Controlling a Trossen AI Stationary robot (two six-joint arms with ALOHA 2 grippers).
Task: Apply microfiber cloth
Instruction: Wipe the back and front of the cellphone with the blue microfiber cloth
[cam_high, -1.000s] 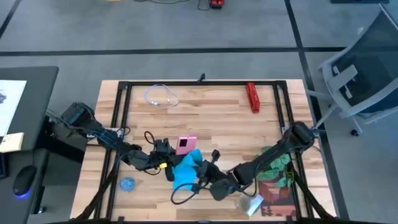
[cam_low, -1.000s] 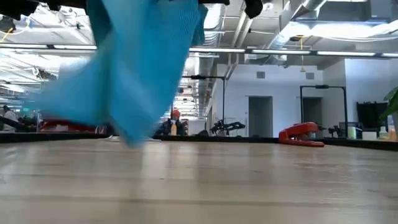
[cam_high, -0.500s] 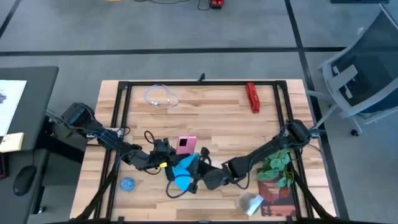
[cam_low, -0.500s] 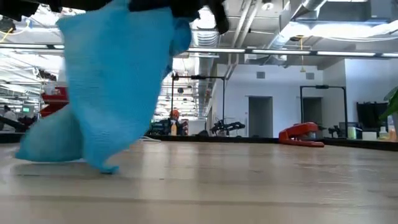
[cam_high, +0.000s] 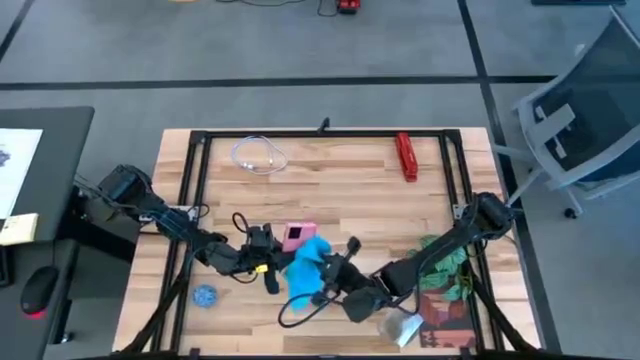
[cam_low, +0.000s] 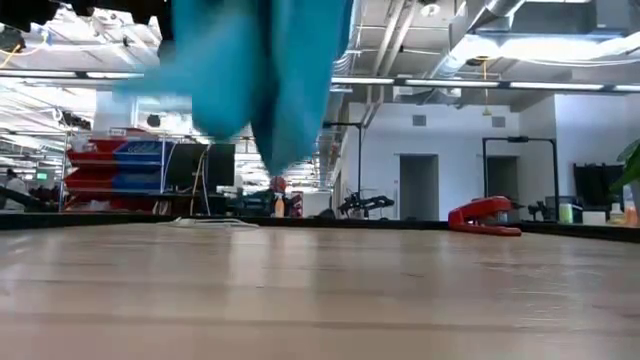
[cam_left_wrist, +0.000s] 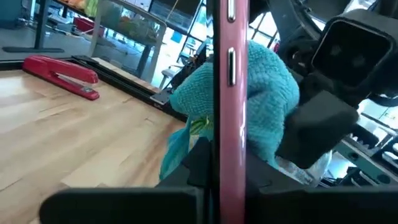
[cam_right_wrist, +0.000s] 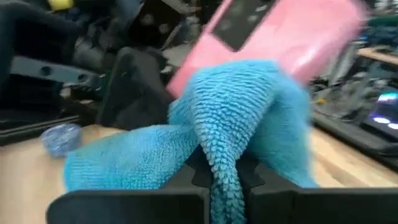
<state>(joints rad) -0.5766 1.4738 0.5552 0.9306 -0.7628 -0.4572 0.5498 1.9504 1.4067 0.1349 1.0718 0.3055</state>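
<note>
Above the table's front, the right end effector (cam_high: 325, 282) grips the microfiber cloth (cam_high: 308, 266), which hangs lengthwise downward.

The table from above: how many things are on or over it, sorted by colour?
Blue: 2, the microfiber cloth and a small ball
Red: 1, a stapler
Pink: 1, a phone
Green: 1, a leafy plant
Clear or white: 2, a looped cable and a crumpled wrapper
Reddish-brown: 1, a flat square
Total: 8
</note>
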